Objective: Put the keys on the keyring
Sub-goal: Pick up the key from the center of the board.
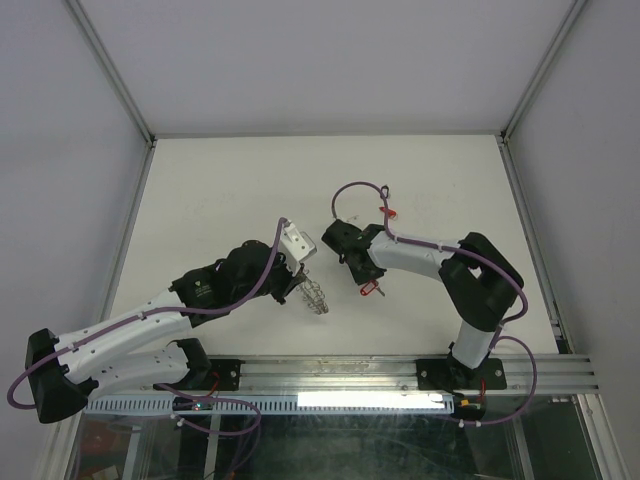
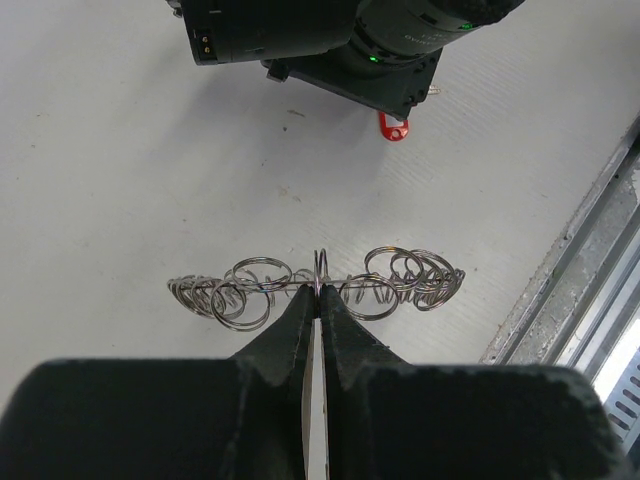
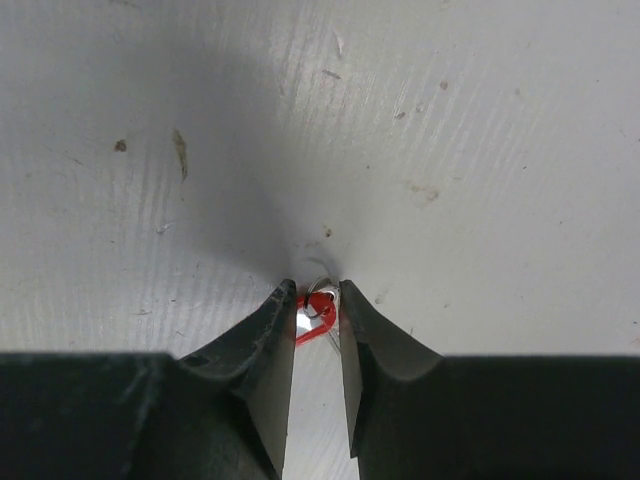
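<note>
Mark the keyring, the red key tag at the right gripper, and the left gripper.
keyring [image 2: 237, 298], left wrist view, left wire loops
red key tag [image 3: 325, 312], right wrist view, red plastic end
left gripper [image 2: 318, 297], left wrist view, between fingertips

Bright, even light on the white bench [image 1: 220, 200]; a soft grey shadow pools ahead of the right claw [image 3: 318, 290]; focus is sharp

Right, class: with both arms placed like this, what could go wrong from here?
The right fingers bracket only one end of the red key, so it could slip or twist on lifting. The left fingers pinch the keyring at one thin spot; it may swivel when a key pushes on a loop.
</note>
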Controlling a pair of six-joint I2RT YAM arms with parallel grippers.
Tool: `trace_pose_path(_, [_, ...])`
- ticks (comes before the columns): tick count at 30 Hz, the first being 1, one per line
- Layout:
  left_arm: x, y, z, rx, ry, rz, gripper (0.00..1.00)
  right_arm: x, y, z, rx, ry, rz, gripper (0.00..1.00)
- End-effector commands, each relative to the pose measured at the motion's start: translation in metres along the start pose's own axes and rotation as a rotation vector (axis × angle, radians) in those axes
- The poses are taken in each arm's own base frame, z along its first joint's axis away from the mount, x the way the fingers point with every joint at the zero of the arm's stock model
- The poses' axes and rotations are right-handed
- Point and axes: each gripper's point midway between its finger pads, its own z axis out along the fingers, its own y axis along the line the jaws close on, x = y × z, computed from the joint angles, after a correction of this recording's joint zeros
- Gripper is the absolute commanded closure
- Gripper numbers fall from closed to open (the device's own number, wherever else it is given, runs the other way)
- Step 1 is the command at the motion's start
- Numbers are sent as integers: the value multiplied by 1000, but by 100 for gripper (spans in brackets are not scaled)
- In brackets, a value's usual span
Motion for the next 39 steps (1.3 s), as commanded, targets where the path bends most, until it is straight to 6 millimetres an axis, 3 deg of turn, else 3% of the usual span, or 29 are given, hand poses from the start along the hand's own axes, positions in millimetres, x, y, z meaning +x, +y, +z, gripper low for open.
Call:
trace_pose_path(1, [-19, -1, 0, 16, -68, 2, 100, -5, 3, -3, 0, -12, 35, 74])
trace_pose_path(4, [-19, -1, 0, 18, -68, 2, 100, 0, 3, 0, 0, 5, 33, 76])
trace_pose_path(11, [-19, -2, 0, 22, -69, 3, 100, 5, 3, -1, -8, 8, 51, 92])
trace_pose_path(15, [-20, -2, 0, 26, -70, 4, 100, -1, 1, -8, -14, -23, 68, 100])
trace_pose_path(19, [-21, -3, -1, 27, -74, 6, 100, -10, -3, -23, -38, -82, 91, 100])
trace_pose_path(29, [-23, -5, -4, 45, -90, 20, 100, -36, 0, -78, -292, -332, 107, 100])
trace_pose_path(32, [-25, -6, -7, 51, -106, 24, 100, -46, 4, -104, -446, -465, 102, 100])
trace_pose_path(33, [-26, -6, -8, 52, -112, 26, 100, -55, 5, -121, -519, -548, 111, 100])
trace_pose_path(39, [-30, -7, -13, 62, -136, 45, 100, -55, 10, -172, -772, -809, 72, 100])
